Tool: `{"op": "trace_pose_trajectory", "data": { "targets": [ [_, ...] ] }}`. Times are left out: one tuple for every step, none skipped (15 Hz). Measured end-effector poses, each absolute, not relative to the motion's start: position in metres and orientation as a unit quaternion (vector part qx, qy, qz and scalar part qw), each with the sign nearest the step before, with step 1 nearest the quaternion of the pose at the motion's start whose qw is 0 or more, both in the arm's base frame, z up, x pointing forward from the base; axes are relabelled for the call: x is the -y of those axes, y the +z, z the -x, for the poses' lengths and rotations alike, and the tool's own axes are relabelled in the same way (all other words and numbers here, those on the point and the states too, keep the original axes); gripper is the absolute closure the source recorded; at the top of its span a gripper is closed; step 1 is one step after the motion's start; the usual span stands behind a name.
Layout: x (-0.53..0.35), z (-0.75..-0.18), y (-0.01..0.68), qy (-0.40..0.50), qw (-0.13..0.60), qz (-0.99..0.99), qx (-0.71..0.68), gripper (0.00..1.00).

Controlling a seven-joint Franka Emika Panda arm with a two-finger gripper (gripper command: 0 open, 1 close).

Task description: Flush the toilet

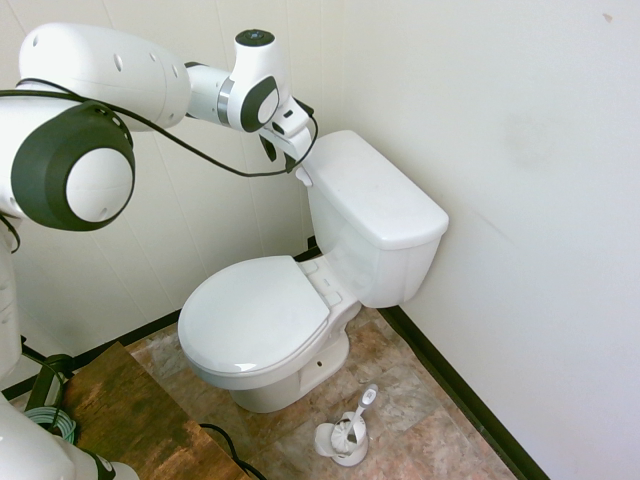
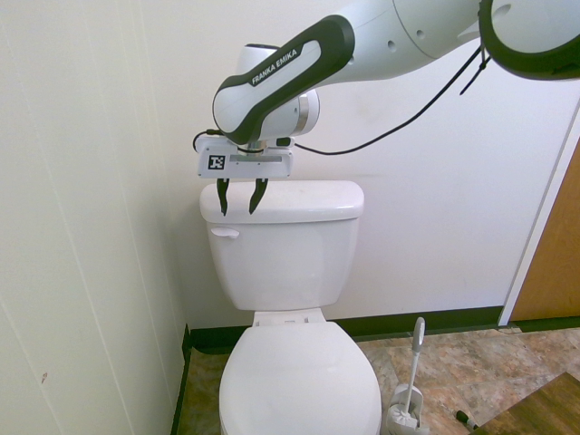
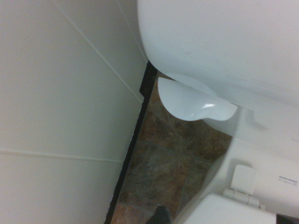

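Note:
The white toilet [image 1: 375, 215] stands against the wall with its oval seat lid [image 1: 255, 315] down. In the second exterior view the boxy tank [image 2: 285, 254] carries a small white flush lever [image 2: 224, 233] at its upper left corner. My gripper [image 2: 237, 210] hangs fingers-down over that corner of the tank lid, just above the lever. Its two dark fingers stand apart with nothing between them. In the first exterior view the gripper [image 1: 283, 158] sits at the tank's far corner by the wall. The lever [image 3: 194, 100] also shows from above in the wrist view, under the tank's edge.
A white toilet brush [image 1: 347, 430] in its holder stands on the brown tiled floor beside the bowl, also visible as the brush [image 2: 410, 399]. The white panelled wall [image 2: 91, 227] lies close to the tank's lever side. A wooden board [image 1: 120, 410] lies at the lower left.

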State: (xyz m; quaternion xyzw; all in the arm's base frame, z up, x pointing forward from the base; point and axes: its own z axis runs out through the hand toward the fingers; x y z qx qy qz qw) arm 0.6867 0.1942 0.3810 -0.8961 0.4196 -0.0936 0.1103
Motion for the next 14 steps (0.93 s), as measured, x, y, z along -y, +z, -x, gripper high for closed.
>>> {"op": "trace_pose_trajectory", "data": {
  "targets": [
    [-0.196, -0.693, 0.377, -0.097, 0.111, 0.896, -0.42, 1.0],
    [-0.196, -0.699, 0.371, -0.1, 0.11, 0.895, -0.421, 1.0],
    [-0.196, -0.705, 0.366, -0.102, 0.109, 0.894, -0.423, 1.0],
    [-0.196, -0.711, 0.359, -0.103, 0.108, 0.893, -0.424, 1.0],
    [-0.198, -0.715, 0.353, -0.104, 0.107, 0.893, -0.425, 1.0],
    [-0.202, -0.72, 0.348, -0.105, 0.106, 0.893, -0.426, 1.0],
    [-0.207, -0.723, 0.345, -0.109, 0.106, 0.892, -0.426, 1.0],
    [-0.213, -0.727, 0.345, -0.113, 0.108, 0.891, -0.426, 1.0],
    [-0.217, -0.729, 0.346, -0.117, 0.109, 0.89, -0.426, 1.0],
    [-0.219, -0.732, 0.347, -0.121, 0.11, 0.889, -0.427, 1.0],
    [-0.218, -0.736, 0.346, -0.124, 0.11, 0.888, -0.43, 1.0],
    [-0.216, -0.74, 0.342, -0.126, 0.109, 0.886, -0.432, 1.0],
    [-0.213, -0.743, 0.338, -0.127, 0.107, 0.885, -0.435, 1.0],
    [-0.212, -0.746, 0.335, -0.128, 0.107, 0.884, -0.437, 1.0]
  ]
}}
